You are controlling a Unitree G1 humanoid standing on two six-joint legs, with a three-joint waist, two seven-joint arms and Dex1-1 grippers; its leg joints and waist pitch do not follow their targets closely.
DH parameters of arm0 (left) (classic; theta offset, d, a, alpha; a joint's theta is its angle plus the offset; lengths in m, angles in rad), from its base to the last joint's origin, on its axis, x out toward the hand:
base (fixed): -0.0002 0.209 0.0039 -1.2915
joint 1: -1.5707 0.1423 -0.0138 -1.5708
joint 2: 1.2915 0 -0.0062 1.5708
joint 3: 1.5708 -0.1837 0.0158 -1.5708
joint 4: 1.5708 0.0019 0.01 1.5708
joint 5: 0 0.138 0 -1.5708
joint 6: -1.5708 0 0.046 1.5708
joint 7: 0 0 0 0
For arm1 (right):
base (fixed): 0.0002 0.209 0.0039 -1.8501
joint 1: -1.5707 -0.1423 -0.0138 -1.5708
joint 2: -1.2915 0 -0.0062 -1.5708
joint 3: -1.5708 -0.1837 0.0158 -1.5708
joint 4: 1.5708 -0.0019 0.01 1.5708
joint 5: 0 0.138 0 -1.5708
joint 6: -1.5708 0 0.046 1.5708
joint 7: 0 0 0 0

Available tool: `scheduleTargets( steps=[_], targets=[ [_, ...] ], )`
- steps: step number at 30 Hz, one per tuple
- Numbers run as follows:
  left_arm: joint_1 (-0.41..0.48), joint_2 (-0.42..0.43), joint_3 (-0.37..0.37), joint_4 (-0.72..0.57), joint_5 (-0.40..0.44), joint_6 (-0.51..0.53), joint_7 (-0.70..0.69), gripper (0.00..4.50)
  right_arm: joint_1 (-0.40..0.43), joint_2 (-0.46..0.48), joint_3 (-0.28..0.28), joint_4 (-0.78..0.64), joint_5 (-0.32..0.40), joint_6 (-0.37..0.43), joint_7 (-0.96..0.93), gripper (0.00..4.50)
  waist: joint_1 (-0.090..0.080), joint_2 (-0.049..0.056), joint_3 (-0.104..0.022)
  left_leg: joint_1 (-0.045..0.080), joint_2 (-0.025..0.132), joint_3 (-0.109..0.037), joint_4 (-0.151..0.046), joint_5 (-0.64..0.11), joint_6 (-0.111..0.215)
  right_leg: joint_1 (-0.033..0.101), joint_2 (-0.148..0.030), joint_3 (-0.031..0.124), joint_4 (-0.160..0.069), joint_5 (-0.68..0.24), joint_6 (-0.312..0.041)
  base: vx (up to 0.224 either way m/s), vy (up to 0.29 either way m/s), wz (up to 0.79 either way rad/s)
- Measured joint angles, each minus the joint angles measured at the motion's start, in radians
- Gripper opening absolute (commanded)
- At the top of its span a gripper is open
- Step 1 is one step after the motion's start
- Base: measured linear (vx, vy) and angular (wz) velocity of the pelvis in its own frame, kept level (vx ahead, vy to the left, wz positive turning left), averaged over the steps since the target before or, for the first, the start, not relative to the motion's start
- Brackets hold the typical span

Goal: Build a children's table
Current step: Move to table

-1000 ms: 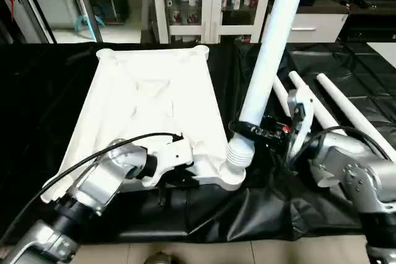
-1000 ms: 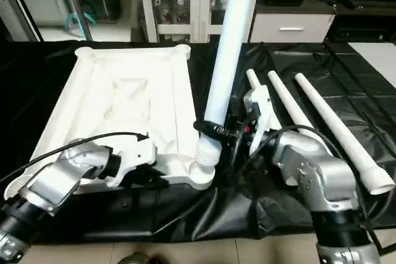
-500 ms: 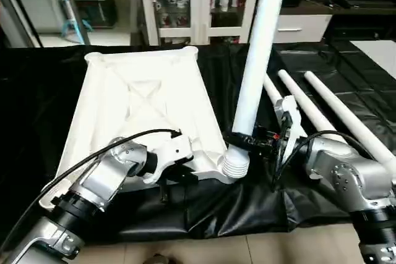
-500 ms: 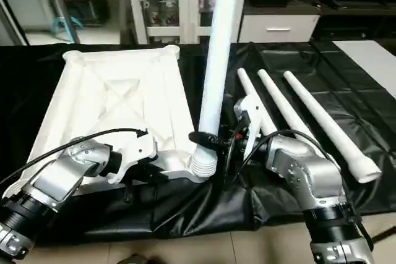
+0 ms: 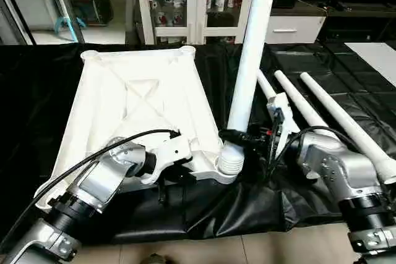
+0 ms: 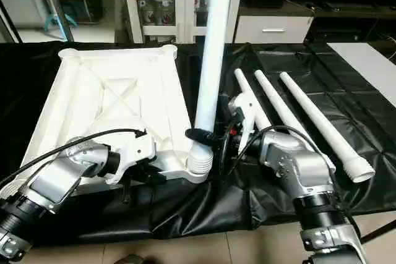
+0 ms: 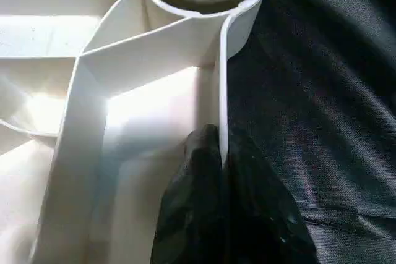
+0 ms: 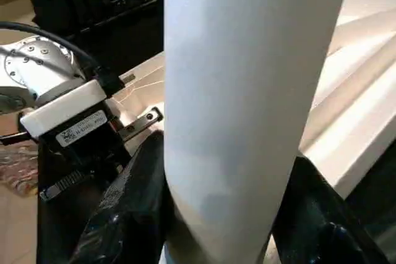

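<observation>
My left gripper (image 7: 221,153) pinches the tabletop (image 5: 142,97) rim; my right gripper (image 5: 238,137) clasps the upright leg (image 5: 250,47). Keep it vertical while threading into the corner socket (image 5: 230,168).

You have a black plastic sheet (image 5: 204,208) spread wide under the fingers, wrinkled near its front edge. Well beyond them stands a white glass-door cabinet (image 5: 185,4) (small items inside, too small to tell), beside a white drawer unit (image 5: 296,28).

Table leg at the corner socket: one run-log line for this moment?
step: leg upright in corner socket | right hand: around leg | left hand: pinching tabletop rim | loose legs: three
</observation>
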Motion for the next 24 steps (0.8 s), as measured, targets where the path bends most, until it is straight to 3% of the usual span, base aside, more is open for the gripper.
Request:
scheduleTargets(
  steps=[14, 24],
  targets=[
    [0.006, 0.008, 0.007, -0.008, 0.005, 0.014, 0.004, 0.00, -0.036, 0.047, 0.000, 0.113, -0.034, -0.084, 0.015, 1.84, -0.007, -0.008, -0.002, 0.002, 0.000, 0.000, -0.002, 0.000, 0.000, -0.001, -0.001, -0.001, -0.001, 0.000, 0.000, 0.000, 0.000, 0.00],
    [0.006, 0.000, 0.005, -0.008, 0.009, 0.016, 0.007, 0.00, 0.032, 0.069, -0.045, 0.079, -0.020, -0.125, -0.014, 1.84, -0.006, -0.009, -0.003, 0.003, -0.002, 0.000, -0.002, 0.000, 0.000, 0.000, -0.003, -0.002, -0.002, 0.000, 0.000, 0.000, 0.000, 0.00]
  ],
)
